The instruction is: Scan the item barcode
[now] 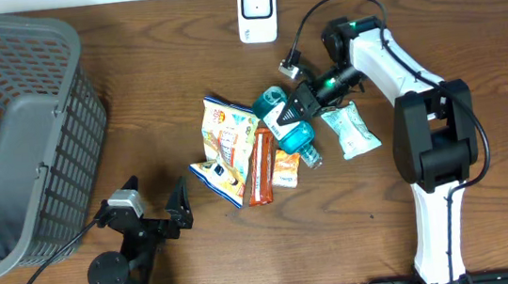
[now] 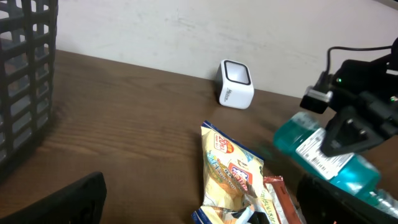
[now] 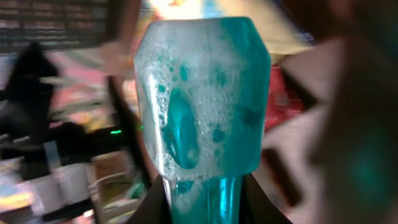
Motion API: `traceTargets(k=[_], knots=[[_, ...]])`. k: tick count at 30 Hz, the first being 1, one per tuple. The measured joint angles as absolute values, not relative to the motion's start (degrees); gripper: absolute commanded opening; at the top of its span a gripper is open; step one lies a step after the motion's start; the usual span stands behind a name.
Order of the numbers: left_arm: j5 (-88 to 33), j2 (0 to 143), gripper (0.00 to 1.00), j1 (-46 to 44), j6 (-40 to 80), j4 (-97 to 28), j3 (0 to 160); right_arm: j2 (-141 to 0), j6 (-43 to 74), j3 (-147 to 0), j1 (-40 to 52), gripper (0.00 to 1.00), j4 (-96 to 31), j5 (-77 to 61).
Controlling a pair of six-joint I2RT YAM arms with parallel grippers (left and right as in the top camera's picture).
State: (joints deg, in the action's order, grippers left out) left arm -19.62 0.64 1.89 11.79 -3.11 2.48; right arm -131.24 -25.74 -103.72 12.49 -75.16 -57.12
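The item is a teal liquid bottle [image 1: 293, 130] with a white barcode label, held tilted in the air above the pile of packets at mid-table. My right gripper [image 1: 307, 98] is shut on it. In the right wrist view the foamy bottle [image 3: 199, 106] fills the frame and its narrow part sits between the dark fingers [image 3: 152, 208]. The left wrist view shows the same bottle [image 2: 348, 171] under the right gripper [image 2: 357, 127]. The white scanner [image 1: 257, 11] stands at the table's far edge, also visible in the left wrist view [image 2: 236, 84]. My left gripper [image 1: 154, 203] rests open near the front left, holding nothing.
A grey mesh basket [image 1: 17, 138] occupies the left side. Around the bottle lie a yellow snack bag [image 1: 225, 136], an orange-red packet [image 1: 259, 165], a small orange packet [image 1: 285, 169] and a pale green packet [image 1: 351, 130]. A cable [image 1: 295, 38] loops near the scanner.
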Motion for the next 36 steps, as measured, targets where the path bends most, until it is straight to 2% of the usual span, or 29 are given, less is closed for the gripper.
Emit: traceTargets(k=[10,24,29,36], knots=[[-19.6,0.6,0.98,1.9,11.8,-3.1,2.5,-131.2,-43.2,-103.6,11.1,0.01,-96.9,-68.7],[-19.6,0.6,0.98,1.9,11.8,-3.1,2.5,-131.2,-53.6,-103.7,11.2,0.02,-97.0,-68.8],[-19.6,0.6,0.98,1.9,11.8,-3.1,2.5,-131.2,-55.4,-104.5,11.2,0.02,-89.0,-62.4],[-19.6,0.6,0.98,1.9,11.8,-3.1,2.5,-131.2,-41.9,-105.6,12.7,0.01,-68.5,-43.9]])
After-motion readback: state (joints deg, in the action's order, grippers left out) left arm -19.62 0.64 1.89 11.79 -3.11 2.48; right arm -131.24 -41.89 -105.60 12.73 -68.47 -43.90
